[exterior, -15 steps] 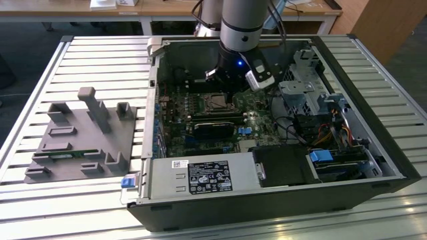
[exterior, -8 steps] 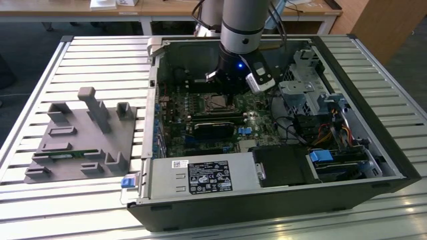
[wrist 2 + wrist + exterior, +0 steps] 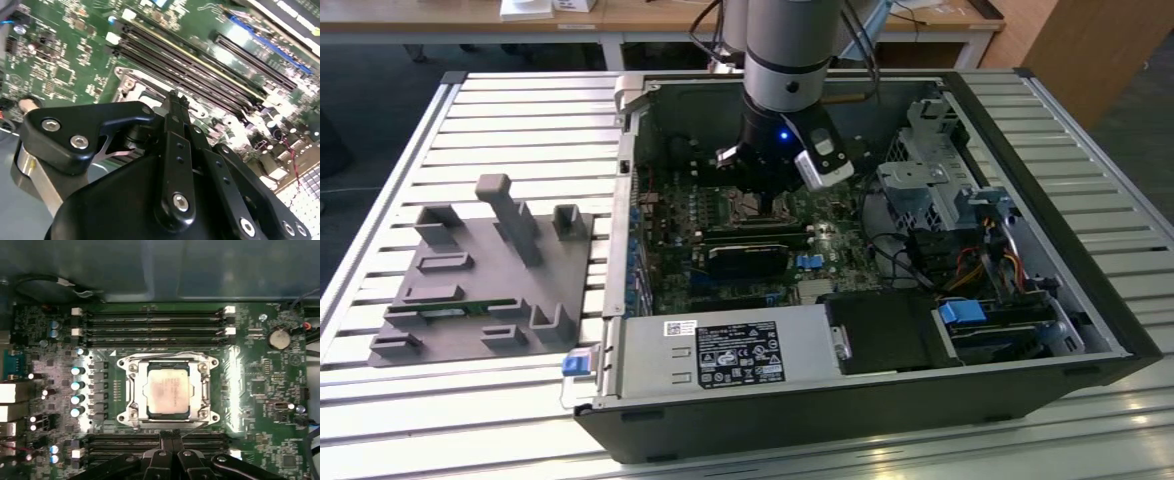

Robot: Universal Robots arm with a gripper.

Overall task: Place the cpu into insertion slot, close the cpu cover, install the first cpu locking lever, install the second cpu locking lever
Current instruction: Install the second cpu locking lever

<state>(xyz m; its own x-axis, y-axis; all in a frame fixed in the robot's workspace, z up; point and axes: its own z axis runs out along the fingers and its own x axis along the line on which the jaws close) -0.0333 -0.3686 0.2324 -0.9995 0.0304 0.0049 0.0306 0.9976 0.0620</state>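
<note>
The claw [image 3: 171, 436] hangs just beside the insertion slot [image 3: 131, 390], its fingers pressed together and holding nothing, placed for working at the socket's edge. The cpu [image 3: 168, 389] sits flat in that slot, with the cpu cover [image 3: 169, 358] lying down around it.

The arm [image 3: 787, 45] is a pale grey cylinder banded by a black ring, ending in a black wrist housing with a small blue light and a white-and-black camera block [image 3: 823, 158] on its side. The matte black gripper [image 3: 172, 100] has jointed link bars fastened with silver screws and rivets, mounted on a brushed metal base.
</note>
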